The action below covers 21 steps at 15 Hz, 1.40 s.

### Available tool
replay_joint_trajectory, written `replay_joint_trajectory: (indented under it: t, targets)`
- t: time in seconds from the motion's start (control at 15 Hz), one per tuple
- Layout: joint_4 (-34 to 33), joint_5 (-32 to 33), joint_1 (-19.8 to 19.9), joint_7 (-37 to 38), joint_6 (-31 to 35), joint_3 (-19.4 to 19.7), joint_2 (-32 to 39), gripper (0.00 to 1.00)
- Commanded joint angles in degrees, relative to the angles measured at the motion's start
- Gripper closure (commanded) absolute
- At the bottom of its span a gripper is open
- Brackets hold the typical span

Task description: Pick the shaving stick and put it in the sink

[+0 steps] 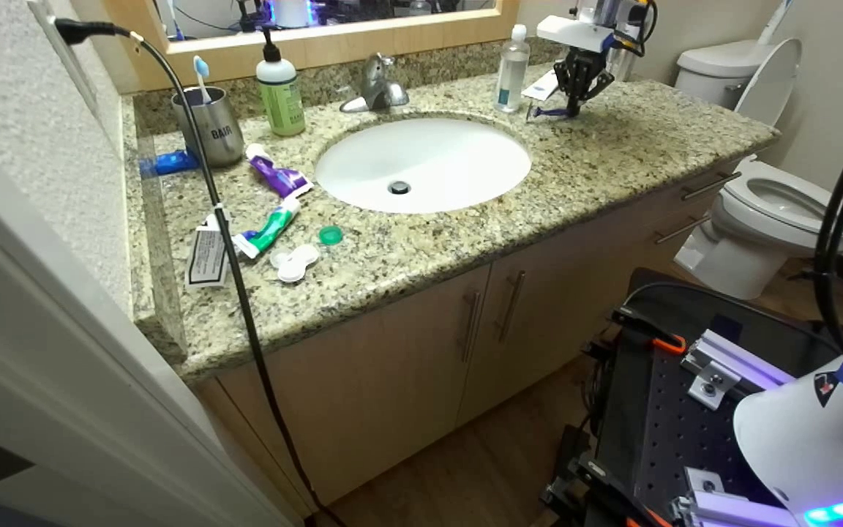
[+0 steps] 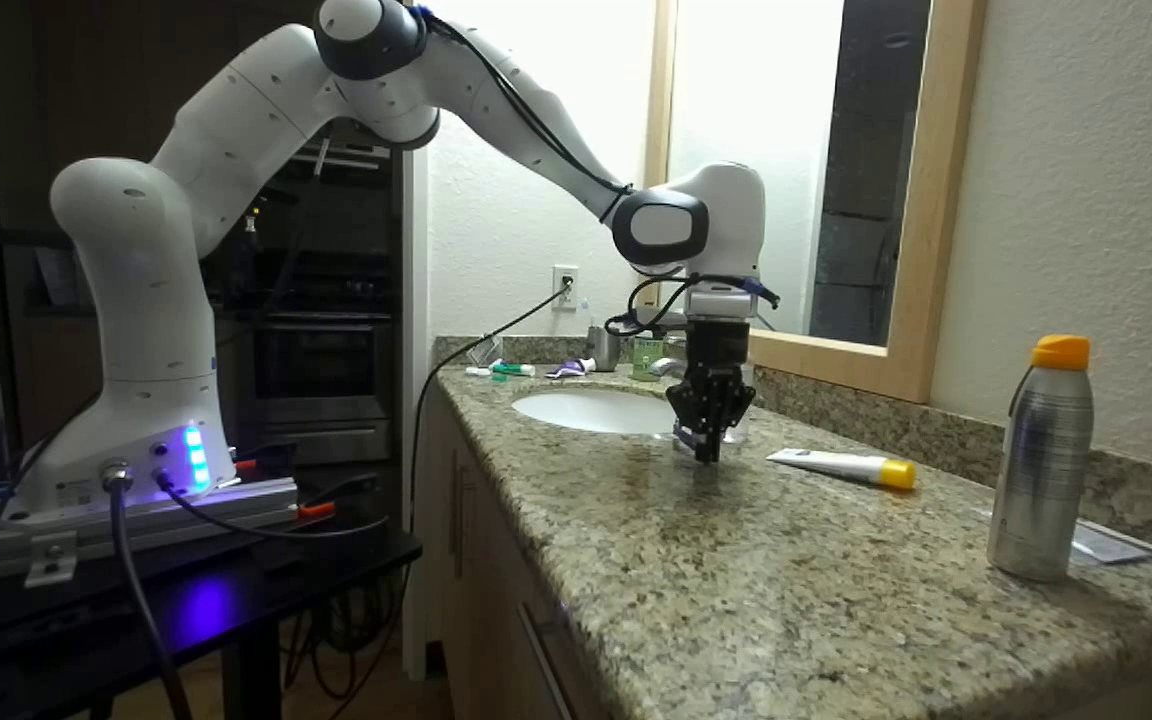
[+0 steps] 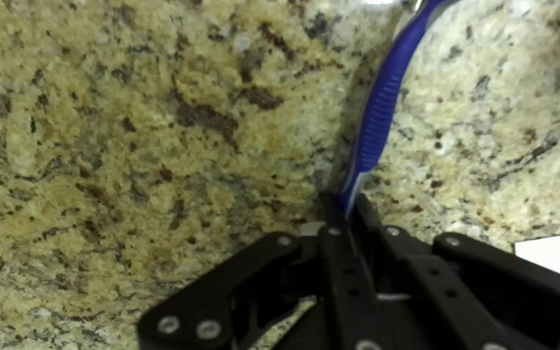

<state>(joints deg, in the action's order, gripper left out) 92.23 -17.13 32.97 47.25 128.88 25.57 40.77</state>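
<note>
Purple-blue and ridged, the shaving stick [image 3: 382, 104] slants through my wrist view, the end of its grip caught between the tips of my hand [image 3: 348, 206], which stand close together upon it. Its upper part runs out at the top edge there. In an exterior view my wrist points straight down above the speckled granite table [image 1: 656, 139], and the stick juts sideways from my hold, nearly level, its head turned toward the sink [image 1: 421, 154]. It is outside the white oval, near the rim and near a clear bottle [image 1: 513, 73]; whether it touches the table I cannot tell. Behind the sink rises the metal faucet [image 1: 377, 88]. On the side away from me stand a soap bottle [image 1: 285, 102] with a black pump and a metal cup [image 1: 224, 139] with a toothbrush [image 1: 202, 73] in it. Near them lie a purple tube [image 1: 276, 176], a green-and-white tube [image 1: 273, 227] and a small green disc [image 1: 330, 235] beside a flat whitish object [image 1: 295, 263]. In an exterior view a white tube [image 2: 841, 467] with a yellow cap lies near my hand, and farther off a silver can [image 2: 1044, 480] with an orange top stands upright near the wall
</note>
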Motion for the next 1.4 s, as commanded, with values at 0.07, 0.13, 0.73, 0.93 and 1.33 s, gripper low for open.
replay_joint_trajectory:
  t: [0.07, 0.13, 0.73, 0.93, 1.33]
  targets:
    - [3.93, 2.33, -0.03, -6.48, -0.64, -0.11, -7.43, 0.98]
    - [4.71, 3.51, -0.06, -9.47, -0.41, 0.14, -9.35, 0.98]
    - [29.88, 15.48, -4.32, -31.48, 14.23, 2.12, -29.17, 0.98]
    - [39.63, 16.44, -5.69, -38.30, 20.54, 1.52, -35.12, 0.98]
    - [59.46, 8.81, -8.44, -49.36, 25.59, -0.68, -51.97, 0.98]
